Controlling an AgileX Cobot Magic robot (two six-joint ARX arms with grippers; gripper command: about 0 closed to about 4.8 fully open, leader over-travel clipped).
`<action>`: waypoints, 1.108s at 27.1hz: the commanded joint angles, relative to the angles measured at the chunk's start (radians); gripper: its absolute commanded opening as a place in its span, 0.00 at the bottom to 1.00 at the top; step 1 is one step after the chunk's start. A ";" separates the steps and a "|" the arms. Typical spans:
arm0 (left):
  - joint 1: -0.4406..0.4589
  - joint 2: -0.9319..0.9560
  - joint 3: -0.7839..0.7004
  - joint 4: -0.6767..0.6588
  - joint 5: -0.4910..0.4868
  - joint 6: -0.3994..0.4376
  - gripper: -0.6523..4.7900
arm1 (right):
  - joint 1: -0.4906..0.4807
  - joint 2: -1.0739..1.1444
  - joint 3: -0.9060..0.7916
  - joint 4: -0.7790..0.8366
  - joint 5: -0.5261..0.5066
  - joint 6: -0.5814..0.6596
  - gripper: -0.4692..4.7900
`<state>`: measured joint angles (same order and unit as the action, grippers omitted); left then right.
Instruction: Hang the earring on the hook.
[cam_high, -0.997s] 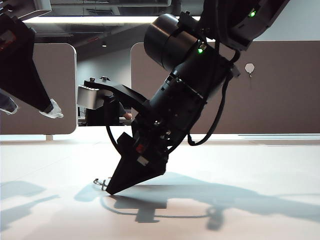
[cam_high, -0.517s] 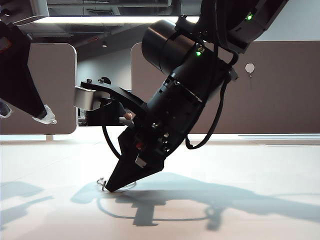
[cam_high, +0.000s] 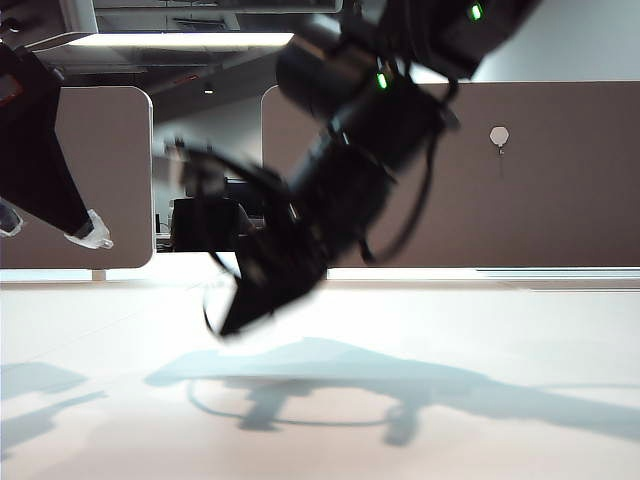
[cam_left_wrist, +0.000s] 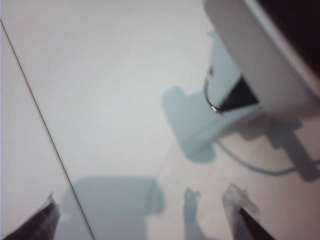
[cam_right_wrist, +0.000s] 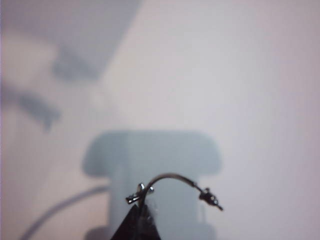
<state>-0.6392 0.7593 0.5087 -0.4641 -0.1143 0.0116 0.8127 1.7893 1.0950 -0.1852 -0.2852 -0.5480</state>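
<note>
Right claw (cam_right_wrist: 138, 216) was clenched on the earring (cam_right_wrist: 172, 186) above the counter (cam_high: 500, 330); left claw (cam_left_wrist: 145, 220) hung released, aside. Best carried slowly and level toward the hook (cam_high: 499, 137), grip firm.

The right gripper (cam_high: 228, 325) is rising off the desk (cam_high: 520, 340), where its tip was resting a second ago; it is now hanging above the surface, blurred by motion; its jaws, which stood a little apart before, are now pressed together on the earring (cam_right_wrist: 172, 189); the earring is no longer lying on the desk beside the tip, it is going up with the jaws; the shadow under the arm is separating from the gripper.
</note>
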 joint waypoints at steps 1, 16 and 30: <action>0.000 -0.001 0.003 0.024 -0.006 0.008 1.00 | -0.008 -0.058 0.075 0.066 -0.004 0.062 0.08; 0.000 -0.001 0.106 0.322 0.032 0.030 1.00 | -0.301 -0.239 0.182 0.557 0.013 0.606 0.08; 0.039 0.348 0.391 0.683 0.118 0.056 1.00 | -0.766 0.002 0.430 0.686 -0.163 0.772 0.08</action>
<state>-0.5987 1.0592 0.8761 0.2188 -0.0101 0.0635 0.0639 1.7657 1.4868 0.4946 -0.4259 0.1944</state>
